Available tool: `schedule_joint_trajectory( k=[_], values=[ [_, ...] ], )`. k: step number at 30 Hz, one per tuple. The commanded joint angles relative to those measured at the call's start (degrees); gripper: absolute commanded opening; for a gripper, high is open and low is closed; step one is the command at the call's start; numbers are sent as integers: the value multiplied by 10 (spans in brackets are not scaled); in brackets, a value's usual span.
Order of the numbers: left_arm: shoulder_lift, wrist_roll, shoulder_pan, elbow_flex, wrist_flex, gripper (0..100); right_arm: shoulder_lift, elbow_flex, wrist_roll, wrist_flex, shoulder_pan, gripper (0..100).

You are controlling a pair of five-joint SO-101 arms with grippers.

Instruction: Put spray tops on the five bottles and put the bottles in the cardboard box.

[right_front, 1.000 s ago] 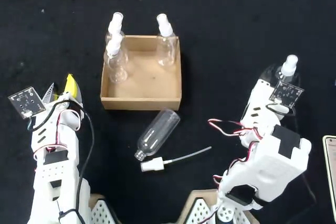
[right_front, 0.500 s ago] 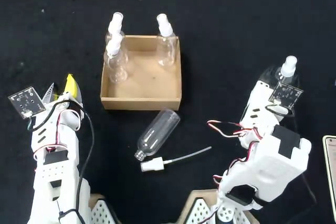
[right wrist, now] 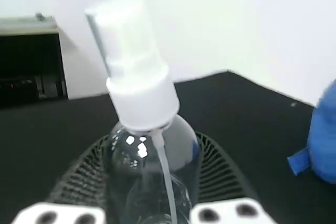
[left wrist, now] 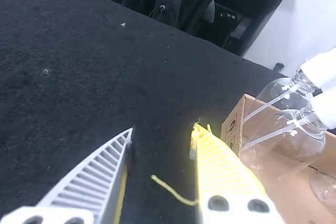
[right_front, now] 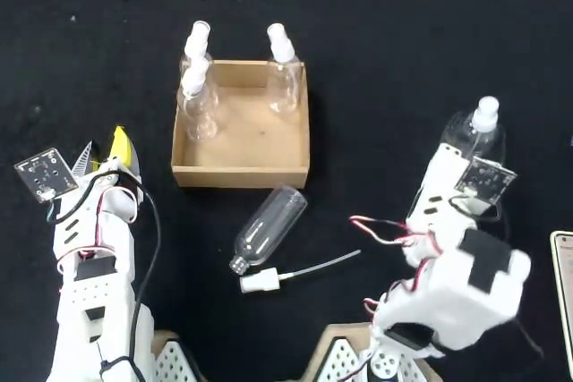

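My right gripper is shut on a clear bottle with a white spray top, held above the table at the right. The cardboard box stands at centre left with three capped bottles: two at its far left corner, one at its far right corner. One uncapped bottle lies on the cloth in front of the box, a loose spray top with its tube beside it. My left gripper stands open over bare cloth left of the box.
Black cloth covers the table. A pale flat object sits at the right edge. A blue thing shows beyond the held bottle in the right wrist view. Cables and dark equipment lie past the table's far edge.
My right gripper has lifted the capped bottle and carried it slightly left. The left arm has not moved.
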Motion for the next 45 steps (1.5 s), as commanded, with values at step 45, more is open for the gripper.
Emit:
schedule_joint_trajectory(
  k=[45],
  values=[
    [-1, 3, 2, -13, -16, 159, 45, -185, 0, 119, -487, 11]
  ],
)
